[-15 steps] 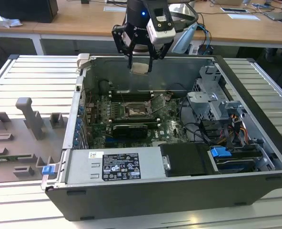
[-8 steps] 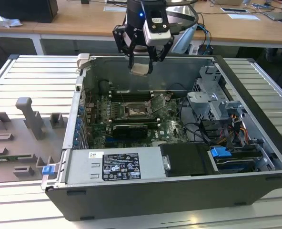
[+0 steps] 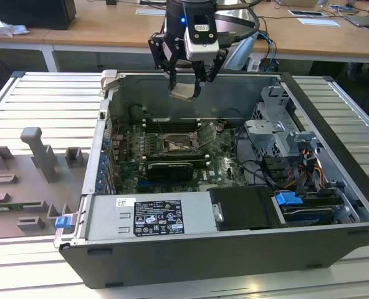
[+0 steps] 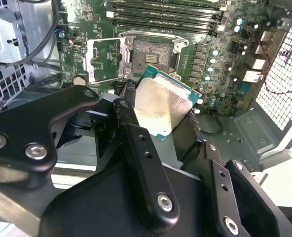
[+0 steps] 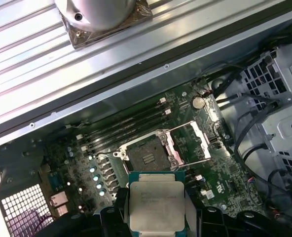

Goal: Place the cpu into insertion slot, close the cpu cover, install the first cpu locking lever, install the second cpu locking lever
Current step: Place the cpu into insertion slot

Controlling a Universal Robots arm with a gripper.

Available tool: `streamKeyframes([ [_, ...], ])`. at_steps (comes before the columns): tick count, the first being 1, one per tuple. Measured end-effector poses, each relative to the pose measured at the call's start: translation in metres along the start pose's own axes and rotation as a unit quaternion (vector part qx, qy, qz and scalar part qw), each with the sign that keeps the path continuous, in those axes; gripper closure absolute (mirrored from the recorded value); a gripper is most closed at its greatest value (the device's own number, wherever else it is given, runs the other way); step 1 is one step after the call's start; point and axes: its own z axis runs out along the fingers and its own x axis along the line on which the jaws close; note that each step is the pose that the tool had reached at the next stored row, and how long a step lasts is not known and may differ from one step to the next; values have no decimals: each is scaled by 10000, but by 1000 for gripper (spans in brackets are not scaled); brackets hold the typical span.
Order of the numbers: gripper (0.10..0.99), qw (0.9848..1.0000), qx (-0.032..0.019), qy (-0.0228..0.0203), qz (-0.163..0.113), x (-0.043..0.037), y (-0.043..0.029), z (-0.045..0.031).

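The black two-fingered gripper (image 3: 184, 89) has its jaws clamped on the small square cpu (image 3: 183, 93) with a pale silver-grey top. Below the jaws lies the bare, dark-centred square insertion slot (image 3: 175, 145). Beside it, towards the exterior view's right, the thin silvery cpu cover (image 3: 204, 134) is flipped open.

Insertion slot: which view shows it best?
First wrist view: the slot lies whole and open, centre bare, clear of the held cpu. Second wrist view shows it too, but the cpu's corner crowds its rim. Exterior view shows it far off, deep in the case.
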Motion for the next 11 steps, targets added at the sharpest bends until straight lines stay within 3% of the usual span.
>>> streamKeyframes([
  [11, 545, 9994, -6, -28, 342, 0, -1, 6],
])
